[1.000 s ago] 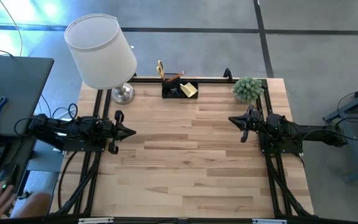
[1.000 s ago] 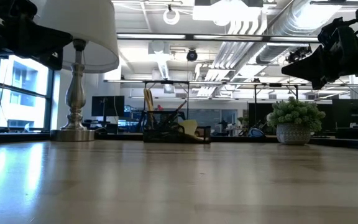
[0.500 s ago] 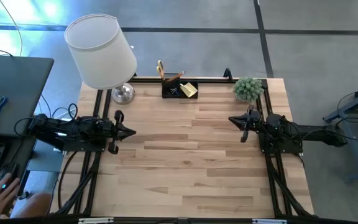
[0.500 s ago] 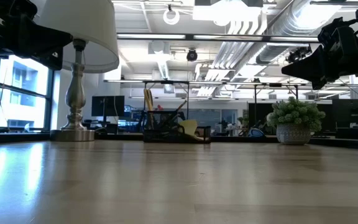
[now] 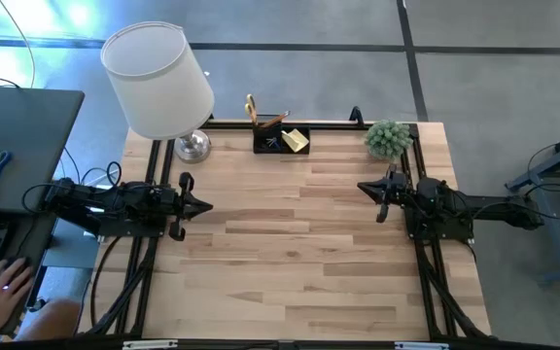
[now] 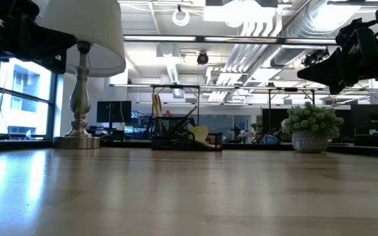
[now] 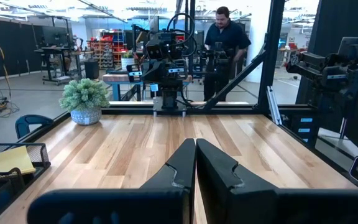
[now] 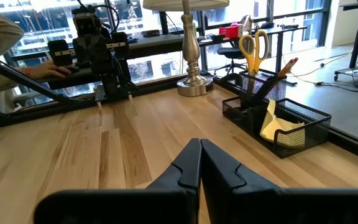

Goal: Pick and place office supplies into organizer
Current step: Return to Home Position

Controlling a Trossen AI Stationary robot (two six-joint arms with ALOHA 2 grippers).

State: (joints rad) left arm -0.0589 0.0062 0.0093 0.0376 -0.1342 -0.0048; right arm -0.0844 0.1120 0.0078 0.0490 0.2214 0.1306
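The black mesh organizer (image 5: pixel 280 139) stands at the table's far edge, near the middle. Orange-handled scissors (image 8: pixel 253 45) and a pencil (image 8: pixel 284 67) stand in its taller cup, the scissors handles up. A yellow sticky-note pad (image 8: pixel 277 127) leans in its lower tray. My left gripper (image 5: pixel 205 205) hovers shut and level by the table's left side, pointing right, with nothing between its fingers (image 7: pixel 195 163). My right gripper (image 5: pixel 362 188) hovers shut and level by the right side, pointing left, with nothing in it (image 8: pixel 200 163). Both are well away from the organizer.
A white-shaded lamp (image 5: pixel 158 78) with a chrome base (image 5: pixel 192 147) stands at the far left corner. A small potted plant (image 5: pixel 388 138) stands at the far right. A person's hand (image 5: pixel 3 290) rests at a desk beyond the left edge. Bare wood (image 5: pixel 299 253) lies between the arms.
Both arms and everything on the table have kept still. The person's hand beyond the table's left edge has shifted a little.
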